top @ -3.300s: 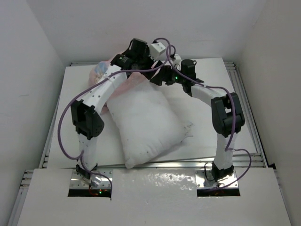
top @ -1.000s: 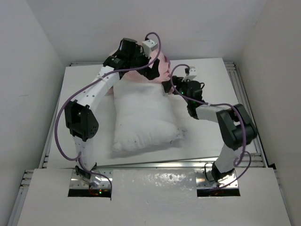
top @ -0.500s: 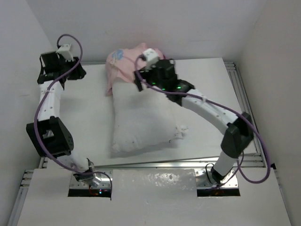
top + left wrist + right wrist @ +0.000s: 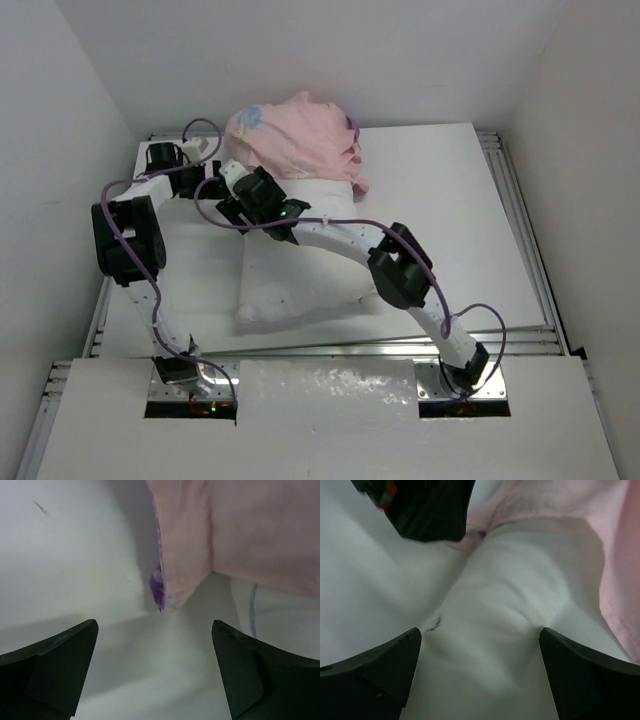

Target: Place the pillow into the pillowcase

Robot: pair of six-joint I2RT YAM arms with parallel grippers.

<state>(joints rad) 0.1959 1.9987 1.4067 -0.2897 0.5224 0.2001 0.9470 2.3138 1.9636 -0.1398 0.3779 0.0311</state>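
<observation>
The white pillow [image 4: 300,275] lies on the table, its far end under the pillowcase [image 4: 300,135], which shows pale pink with a bit of print at its far left. My left gripper [image 4: 213,172] is open and empty, low over the table just left of the pillowcase's near left corner; the left wrist view shows that corner with a purple edge [image 4: 161,587] ahead of the left gripper [image 4: 155,625]. My right gripper [image 4: 240,205] is open and empty over the pillow's left far part. In the right wrist view the right gripper [image 4: 480,632] hovers above the pillow [image 4: 495,630], with pink pillowcase [image 4: 615,555] at the upper right.
The white table [image 4: 440,200] has metal rails along its left and right edges [image 4: 525,230]. White walls close in on three sides. The left gripper's black body [image 4: 425,507] sits close ahead of the right gripper. The right arm [image 4: 400,270] stretches diagonally across the pillow.
The left arm has come in from the far left wall to the pillowcase's left corner. The right gripper has swung left across the pillow. The pillowcase now lies spread over the pillow's far end.
</observation>
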